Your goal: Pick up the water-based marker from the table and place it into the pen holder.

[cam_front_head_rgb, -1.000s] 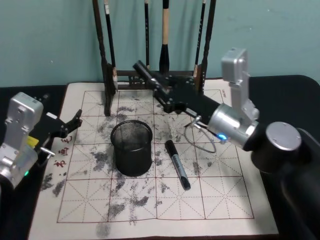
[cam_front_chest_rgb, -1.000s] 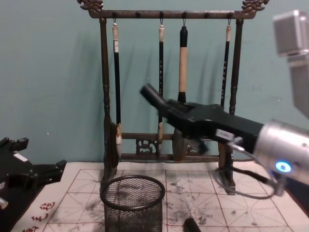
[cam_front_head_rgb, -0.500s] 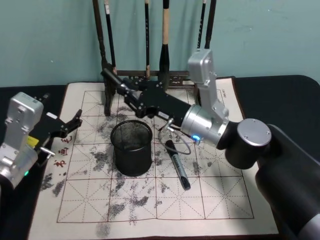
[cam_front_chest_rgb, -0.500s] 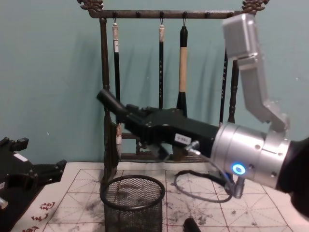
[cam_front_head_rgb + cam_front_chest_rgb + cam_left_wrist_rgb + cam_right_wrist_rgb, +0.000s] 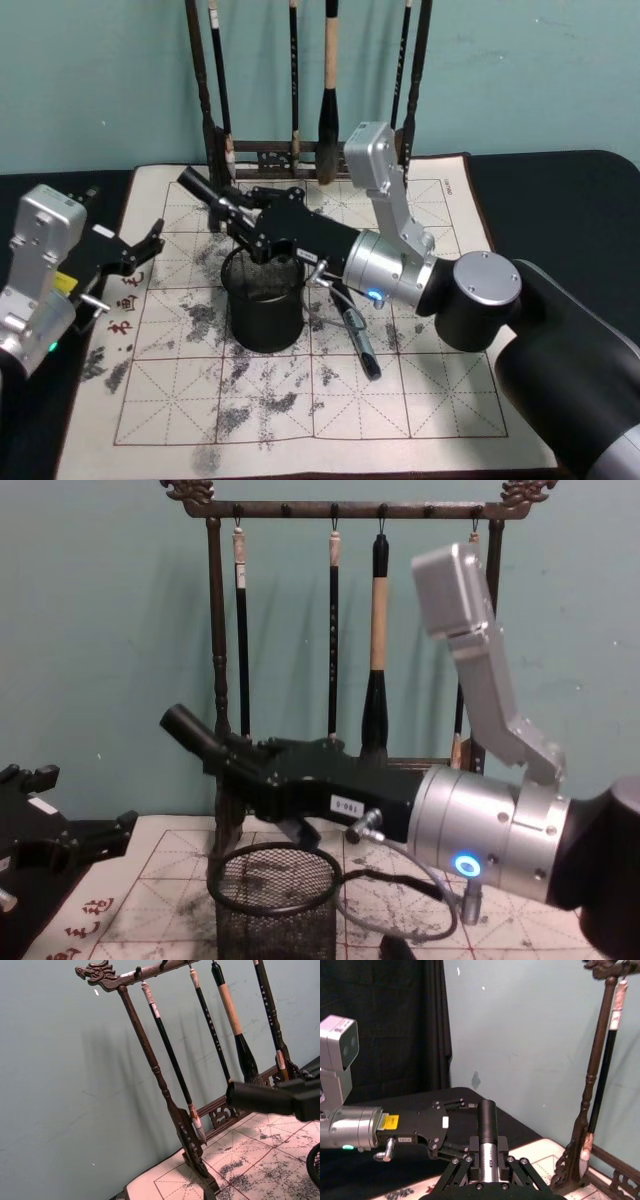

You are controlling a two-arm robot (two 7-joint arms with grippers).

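My right gripper (image 5: 238, 212) is shut on a black water-based marker (image 5: 200, 190), held tilted with its free end up and toward my left. It hangs just above the far rim of the pen holder (image 5: 262, 300), a black wire-mesh cup on the table's white gridded mat (image 5: 420, 400). The chest view has the marker (image 5: 190, 730) above the pen holder (image 5: 275, 900), with the right gripper (image 5: 240, 760) behind it. The right wrist view looks along the marker (image 5: 487, 1120). A second black marker (image 5: 356, 335) lies on the mat right of the holder. My left gripper (image 5: 143, 250) rests open at the mat's left edge.
A tall brown wooden brush rack (image 5: 215, 150) with several hanging brushes stands at the mat's far edge, right behind the right gripper. The left wrist view looks at the rack (image 5: 170, 1100) with the marker's end (image 5: 255, 1097) in front. Grey ink stains cover the mat.
My right arm has swung to the left with the marker, from the back right of the mat to just over the pen holder. The left arm has not moved.
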